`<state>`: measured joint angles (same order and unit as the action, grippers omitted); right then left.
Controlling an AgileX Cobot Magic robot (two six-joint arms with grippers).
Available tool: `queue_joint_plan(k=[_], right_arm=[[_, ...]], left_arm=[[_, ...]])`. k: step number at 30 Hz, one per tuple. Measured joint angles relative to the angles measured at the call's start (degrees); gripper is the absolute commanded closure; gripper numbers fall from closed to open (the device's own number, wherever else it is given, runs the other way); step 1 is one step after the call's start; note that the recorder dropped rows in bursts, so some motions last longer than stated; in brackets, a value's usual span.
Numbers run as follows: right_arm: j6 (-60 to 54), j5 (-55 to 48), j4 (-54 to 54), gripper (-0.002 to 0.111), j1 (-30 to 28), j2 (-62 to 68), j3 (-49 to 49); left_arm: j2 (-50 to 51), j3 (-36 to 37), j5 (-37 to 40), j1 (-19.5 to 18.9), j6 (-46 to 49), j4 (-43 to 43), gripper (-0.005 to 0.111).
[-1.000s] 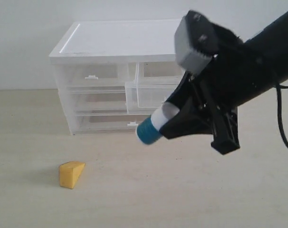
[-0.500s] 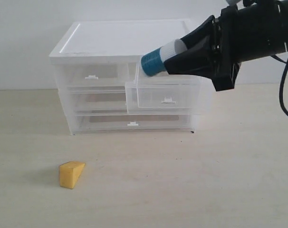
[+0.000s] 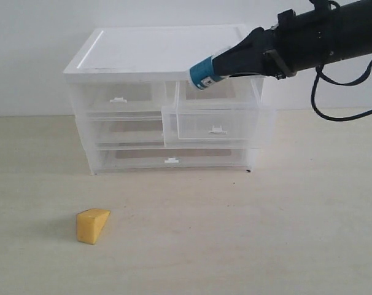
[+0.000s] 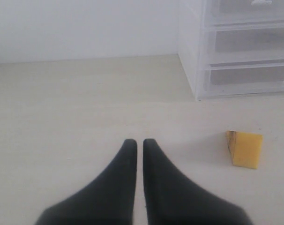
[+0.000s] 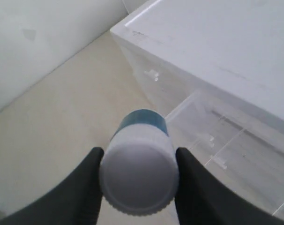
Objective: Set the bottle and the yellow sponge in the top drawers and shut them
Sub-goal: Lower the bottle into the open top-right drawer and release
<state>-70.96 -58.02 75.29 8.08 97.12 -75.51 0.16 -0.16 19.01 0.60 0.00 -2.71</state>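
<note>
My right gripper (image 3: 226,64) is shut on the bottle (image 3: 204,73), which lies tilted with its teal end pointing left and down over the pulled-out top right drawer (image 3: 217,125). In the right wrist view the bottle's white cap (image 5: 138,172) fills the gap between the black fingers (image 5: 81,187). The top left drawer (image 3: 117,99) is shut in the white-topped cabinet (image 3: 155,49). The yellow sponge (image 3: 92,225) lies on the table in front of the cabinet, to the left. My left gripper (image 4: 139,143) is shut on nothing, well above the table, with the sponge (image 4: 245,148) off to one side.
Two full-width translucent drawers (image 3: 170,158) sit shut below the top ones. A black cable (image 3: 342,114) hangs from the right arm. Pale tabletop (image 3: 235,233) spreads in front of the cabinet, and a white wall stands behind it.
The right gripper has carried the bottle up from in front of the cabinet and back, to above the open top right drawer. The sponge and drawers have not moved.
</note>
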Motion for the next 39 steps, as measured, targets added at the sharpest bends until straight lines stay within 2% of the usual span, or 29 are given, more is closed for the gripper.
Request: queue_joint_plan(k=[10,19,21,23,28,30,33,39], right_arm=[[18.4,5.5,0.0,0.108,0.0,1.4,-0.3],[24.2,3.9,-0.2,0.107,0.0,4.2,-0.3],[24.5,4.1,-0.4,0.100,0.0,4.5,-0.3],[24.7,4.3,-0.4,0.089,0.0,4.8,-0.3],[24.8,4.5,-0.4,0.044,0.0,4.9,-0.3],[24.8,4.5,-0.4,0.032,0.0,4.9,-0.3],[24.8,4.5,0.0,0.028,0.0,4.9,-0.3],[23.5,5.1,0.3,0.035,0.0,4.9,-0.8]], left_arm=[[0.0,0.0,0.0,0.0,0.0,0.0,0.102],[0.0,0.0,0.0,0.0,0.0,0.0,0.102],[0.0,0.0,0.0,0.0,0.0,0.0,0.102],[0.0,0.0,0.0,0.0,0.0,0.0,0.102],[0.0,0.0,0.0,0.0,0.0,0.0,0.102],[0.0,0.0,0.0,0.0,0.0,0.0,0.102],[0.0,0.0,0.0,0.0,0.0,0.0,0.102],[0.0,0.0,0.0,0.0,0.0,0.0,0.102]])
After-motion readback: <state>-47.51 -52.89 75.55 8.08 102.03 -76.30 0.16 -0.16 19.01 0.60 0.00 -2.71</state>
